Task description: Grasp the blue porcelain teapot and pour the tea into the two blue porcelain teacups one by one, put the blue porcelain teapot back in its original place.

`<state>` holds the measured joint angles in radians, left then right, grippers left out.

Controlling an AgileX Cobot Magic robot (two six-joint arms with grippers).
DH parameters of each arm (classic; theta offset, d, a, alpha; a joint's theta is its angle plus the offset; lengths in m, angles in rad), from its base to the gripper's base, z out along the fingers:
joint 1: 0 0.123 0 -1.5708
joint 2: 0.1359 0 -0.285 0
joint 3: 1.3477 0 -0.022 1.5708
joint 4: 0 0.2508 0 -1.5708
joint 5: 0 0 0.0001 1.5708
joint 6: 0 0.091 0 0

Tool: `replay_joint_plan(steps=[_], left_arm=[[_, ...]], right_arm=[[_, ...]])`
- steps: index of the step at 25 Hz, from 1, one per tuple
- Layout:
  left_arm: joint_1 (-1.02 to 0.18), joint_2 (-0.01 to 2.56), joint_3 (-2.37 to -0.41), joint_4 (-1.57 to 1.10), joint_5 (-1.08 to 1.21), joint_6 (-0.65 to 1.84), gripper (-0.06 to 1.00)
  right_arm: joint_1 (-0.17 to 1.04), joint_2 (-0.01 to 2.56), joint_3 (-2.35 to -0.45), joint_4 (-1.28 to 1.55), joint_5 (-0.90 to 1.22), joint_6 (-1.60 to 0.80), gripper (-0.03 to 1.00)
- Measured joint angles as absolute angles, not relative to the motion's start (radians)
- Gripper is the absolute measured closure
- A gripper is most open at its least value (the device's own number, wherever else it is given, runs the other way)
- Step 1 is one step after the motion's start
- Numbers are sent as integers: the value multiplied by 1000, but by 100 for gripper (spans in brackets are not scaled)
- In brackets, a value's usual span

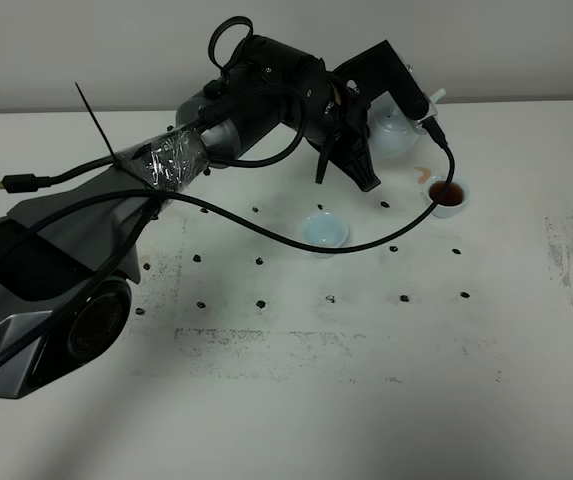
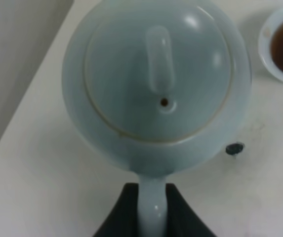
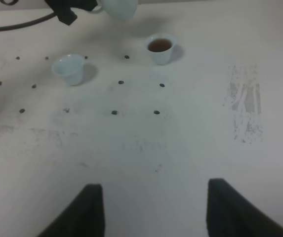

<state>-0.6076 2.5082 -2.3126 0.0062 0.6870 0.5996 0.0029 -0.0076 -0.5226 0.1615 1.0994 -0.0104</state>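
pale-blue glazed teapot [image 2: 156, 143] — domed lid [image 2: 190, 59], handle [image 2: 152, 205] pinched between left fingers [image 2: 124, 215]; right fingers [image 3: 89, 212] spread.

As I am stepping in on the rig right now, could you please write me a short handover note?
Left hand: shut on the handle of the blue teapot, at the back of the table.
Right hand: open, empty, well clear of the cups.
Done: the full teacup beside the pot holds tea; a brownish smear lies next to it.
Left: fill the empty teacup, then set the teapot back in its place.
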Motion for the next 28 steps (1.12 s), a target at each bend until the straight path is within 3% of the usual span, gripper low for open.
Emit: replay_joint_plan(steps=[28], left_arm=[[-609, 2574, -2313, 5, 722, 596, 86]], right_arm=[[3, -8, -523, 162, 1099, -10, 48]])
